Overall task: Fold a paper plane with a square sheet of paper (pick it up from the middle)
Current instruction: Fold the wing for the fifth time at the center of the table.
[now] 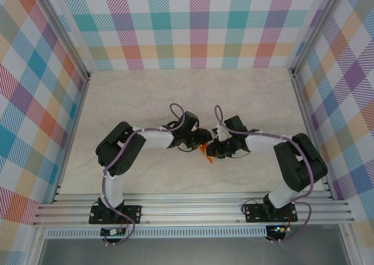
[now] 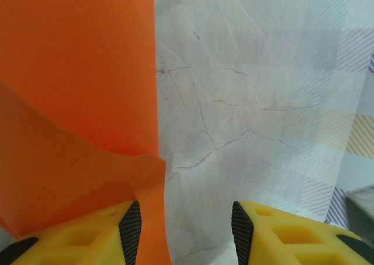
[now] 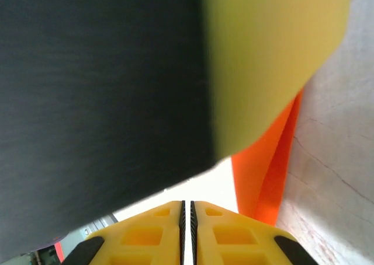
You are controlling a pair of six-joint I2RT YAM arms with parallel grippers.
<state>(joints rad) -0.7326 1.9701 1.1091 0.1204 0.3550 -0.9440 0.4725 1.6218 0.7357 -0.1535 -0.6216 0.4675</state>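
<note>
Item, orange paper (image 2: 76,101), part-folded: I log it lapped over one finger of my left pincer (image 2: 184,230), jaws apart above the table (image 2: 263,101), and just left of my tight-closed right pincer (image 3: 187,221), seemingly posed for creasing.

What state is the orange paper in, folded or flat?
Partly folded: the orange paper shows a crease, one layer lying over another.

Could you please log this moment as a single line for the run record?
left gripper: open, paper against one finger | right gripper: shut, close to left gripper | paper: orange, bent, between the grippers
</note>
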